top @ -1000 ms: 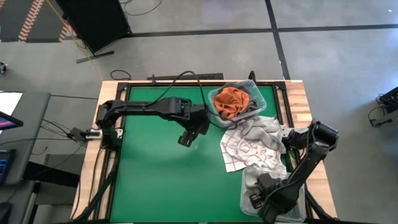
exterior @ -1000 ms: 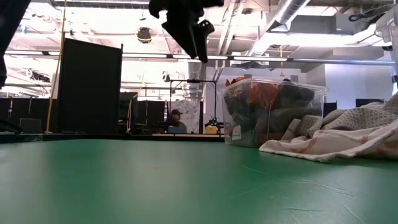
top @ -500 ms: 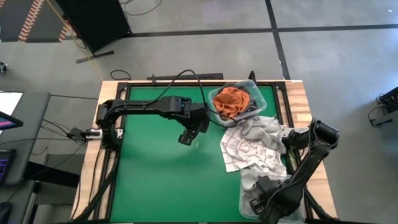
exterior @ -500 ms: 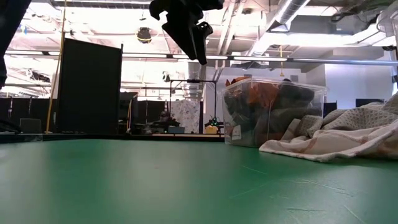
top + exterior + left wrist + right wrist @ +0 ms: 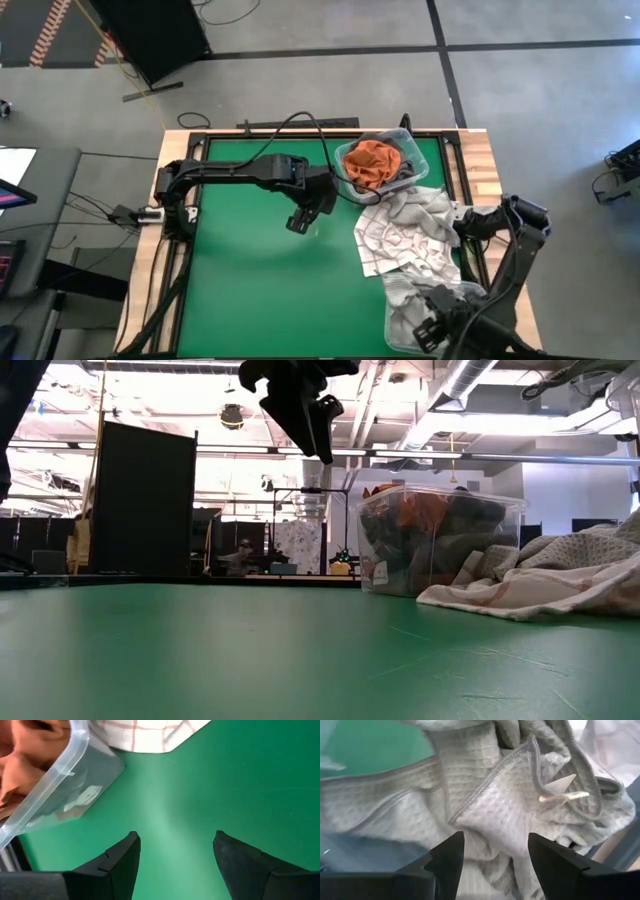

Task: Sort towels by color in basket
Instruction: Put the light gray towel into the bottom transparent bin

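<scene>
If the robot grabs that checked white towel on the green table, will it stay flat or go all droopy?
Probably droopy. The checked towel already lies crumpled in soft folds, so it would likely sag from wherever it is pinched. It overlaps the grey towels beside it, so it may drag them along. It looks thin, so probably light.

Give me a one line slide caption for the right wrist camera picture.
Right hand, fingers apart, above a crumpled grey towel lying in a clear bin.
</scene>
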You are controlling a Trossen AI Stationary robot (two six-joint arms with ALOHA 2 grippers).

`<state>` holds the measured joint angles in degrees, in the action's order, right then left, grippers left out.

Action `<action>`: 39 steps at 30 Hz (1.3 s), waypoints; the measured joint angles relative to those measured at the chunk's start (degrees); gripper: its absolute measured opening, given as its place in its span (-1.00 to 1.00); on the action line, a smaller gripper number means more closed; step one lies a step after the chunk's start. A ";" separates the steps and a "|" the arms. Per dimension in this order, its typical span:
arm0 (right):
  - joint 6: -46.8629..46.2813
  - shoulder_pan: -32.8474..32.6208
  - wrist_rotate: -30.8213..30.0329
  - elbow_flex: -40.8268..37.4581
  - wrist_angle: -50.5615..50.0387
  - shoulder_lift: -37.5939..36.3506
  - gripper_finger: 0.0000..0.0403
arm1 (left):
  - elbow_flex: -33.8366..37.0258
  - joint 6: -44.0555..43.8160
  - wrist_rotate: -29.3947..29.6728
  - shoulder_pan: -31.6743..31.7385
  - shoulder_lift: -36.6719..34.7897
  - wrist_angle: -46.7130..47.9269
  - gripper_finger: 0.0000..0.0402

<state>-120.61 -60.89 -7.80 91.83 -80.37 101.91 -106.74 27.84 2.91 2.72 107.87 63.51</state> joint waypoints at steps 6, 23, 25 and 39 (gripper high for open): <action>-1.24 -2.39 -2.88 4.60 -3.67 0.00 0.24 | 0.00 2.95 -9.55 0.47 0.00 -0.04 0.20; 1.90 -1.63 -21.21 1.91 -3.95 0.50 0.24 | 11.74 7.47 -26.94 8.13 -0.02 -16.08 0.20; 3.96 -0.53 -21.48 0.52 -2.21 0.52 0.24 | 15.17 7.70 -27.55 8.90 0.05 -18.21 0.20; 13.15 4.81 -24.04 -1.51 -0.89 1.52 0.24 | 28.43 6.14 -31.31 10.51 0.04 -32.33 0.20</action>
<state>-107.46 -56.07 -31.84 90.32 -81.26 103.43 -78.30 33.98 -28.39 13.23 107.92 31.17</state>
